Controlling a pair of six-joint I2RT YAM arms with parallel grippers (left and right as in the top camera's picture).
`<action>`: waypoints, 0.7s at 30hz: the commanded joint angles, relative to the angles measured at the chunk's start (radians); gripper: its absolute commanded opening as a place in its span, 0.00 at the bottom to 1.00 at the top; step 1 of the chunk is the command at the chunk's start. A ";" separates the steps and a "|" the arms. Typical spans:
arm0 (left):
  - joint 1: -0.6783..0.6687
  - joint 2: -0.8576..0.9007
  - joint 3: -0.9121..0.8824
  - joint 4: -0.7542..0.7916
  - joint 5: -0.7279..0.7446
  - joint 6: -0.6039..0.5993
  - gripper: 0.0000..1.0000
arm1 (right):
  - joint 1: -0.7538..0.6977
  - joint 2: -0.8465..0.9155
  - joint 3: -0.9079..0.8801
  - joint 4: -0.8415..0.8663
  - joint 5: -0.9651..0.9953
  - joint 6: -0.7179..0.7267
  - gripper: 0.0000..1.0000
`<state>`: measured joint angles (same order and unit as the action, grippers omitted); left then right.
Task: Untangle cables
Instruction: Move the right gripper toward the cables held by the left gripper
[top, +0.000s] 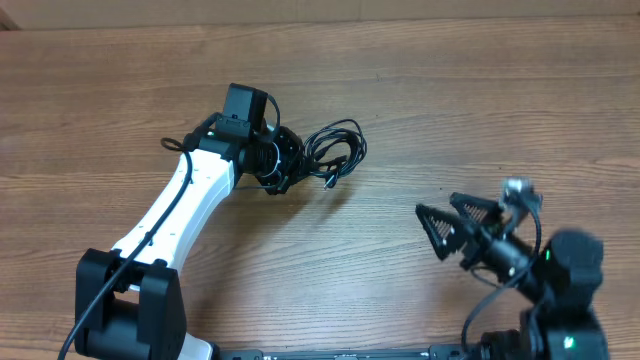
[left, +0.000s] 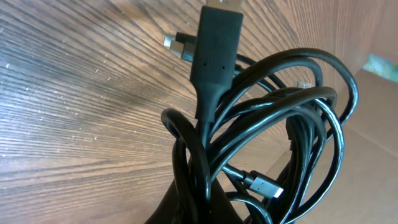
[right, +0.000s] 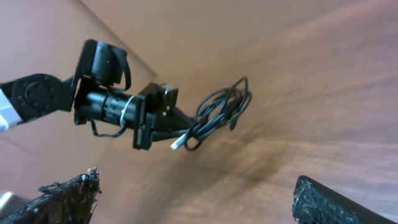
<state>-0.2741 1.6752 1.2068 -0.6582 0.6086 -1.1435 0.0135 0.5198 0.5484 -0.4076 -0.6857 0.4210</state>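
The cables (top: 335, 155) are a tangled bundle of thin black cords left of the table's middle. My left gripper (top: 298, 168) is shut on the bundle's left end. The left wrist view shows the loops (left: 280, 118) rising out of my left gripper (left: 199, 202), with a long black plug (left: 217, 50) pointing up and a small silver-tipped plug (left: 264, 185) low down. My right gripper (top: 450, 222) stands wide open at the lower right, well apart from the bundle. In the right wrist view its fingers (right: 68, 196) frame bare wood, and the cables (right: 217, 109) hang off the left gripper (right: 177, 127) above their shadow.
The wooden table (top: 450, 90) runs to its far edge along the top of the overhead view. My left arm (top: 170, 215) crosses the table's lower left in white. The right arm's base (top: 565, 300) sits at the lower right.
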 joint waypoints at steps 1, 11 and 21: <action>-0.002 -0.026 0.025 0.003 0.000 -0.052 0.04 | -0.002 0.155 0.119 -0.019 -0.121 -0.032 1.00; -0.002 -0.026 0.025 -0.010 0.005 -0.061 0.04 | -0.002 0.481 0.156 0.349 -0.518 0.266 1.00; -0.002 -0.026 0.025 -0.016 -0.018 -0.167 0.04 | 0.154 0.590 0.156 0.378 -0.364 0.180 0.83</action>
<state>-0.2741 1.6752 1.2072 -0.6773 0.6003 -1.2415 0.1097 1.0992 0.6827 -0.0109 -1.1481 0.6491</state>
